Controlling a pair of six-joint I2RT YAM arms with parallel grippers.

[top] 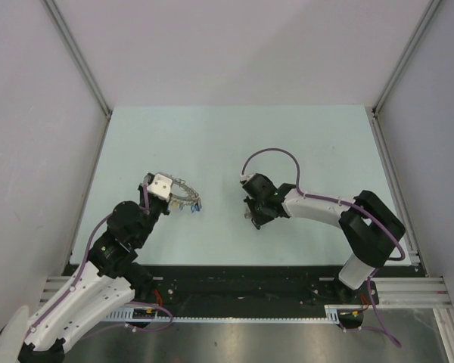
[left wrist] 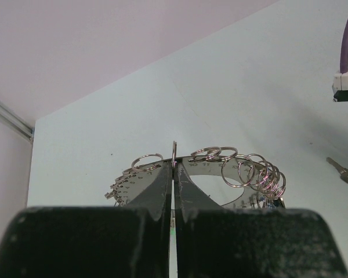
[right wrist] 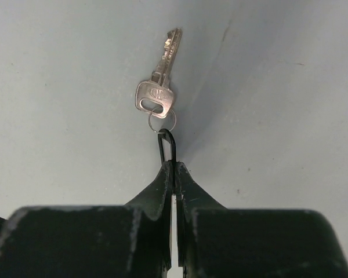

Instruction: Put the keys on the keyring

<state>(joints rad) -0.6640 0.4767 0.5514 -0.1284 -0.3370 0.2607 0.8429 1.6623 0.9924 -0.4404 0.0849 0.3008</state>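
At the tips of the right claw [right wrist: 173, 169], shut tight, only a thin black loop [right wrist: 160, 147] is pinched. The key [right wrist: 155, 95] just beyond is hung loosely from it and lies on the table [right wrist: 278, 87]. Once lifted, the key could be swung or twisted off line, and the threading missed. Farther off, the keyring [left wrist: 206, 165] is gripped edge-on by the closed left claw [left wrist: 174, 168] — its thin wire could be tilted or slipped if pushed.

light: bright, even, overhead | shadows: soft, faint | blur: near jaws soft in wrist views
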